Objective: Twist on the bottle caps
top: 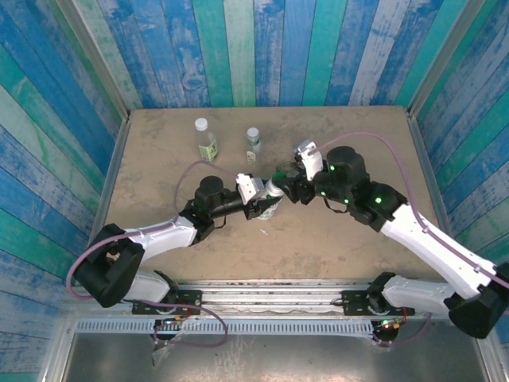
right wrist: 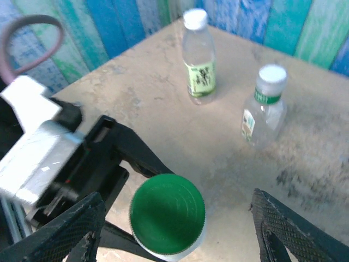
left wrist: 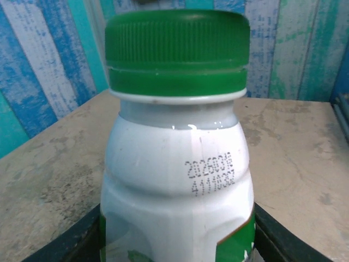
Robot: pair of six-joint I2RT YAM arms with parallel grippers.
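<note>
The left gripper (left wrist: 179, 240) is closed on the white-wrapped bottle (left wrist: 174, 180), its dark fingers (left wrist: 76, 243) pressing the body from either side low down, below the shoulder. In my judgement this hold is there to keep the bottle upright and stop it from spinning while the top is worked, and it leaves the neck free above the gripper. The dark green cap (right wrist: 167, 213) sits level on that neck, its skirt down against the white collar; whether it is tight cannot be told. The right gripper (right wrist: 177, 204) comes at the cap from the right and above, tilted well over, with its jaws wide: the textured fingers (right wrist: 71, 229) stand well apart on each side of the cap and touch nothing. That wide, centred stance suits either closing on the cap for another turn or letting it go between turns. Beyond the right gripper, farther out on the tabletop (right wrist: 163, 103), the slim clear bottle (right wrist: 199, 60) and the tiny clear bottle (right wrist: 263, 112) stand upright and near each other, well apart from both grippers, each with a white cap (right wrist: 195, 18) on its neck. Judged from how they stand, those two look done, and the green-capped bottle is the one in hand.
</note>
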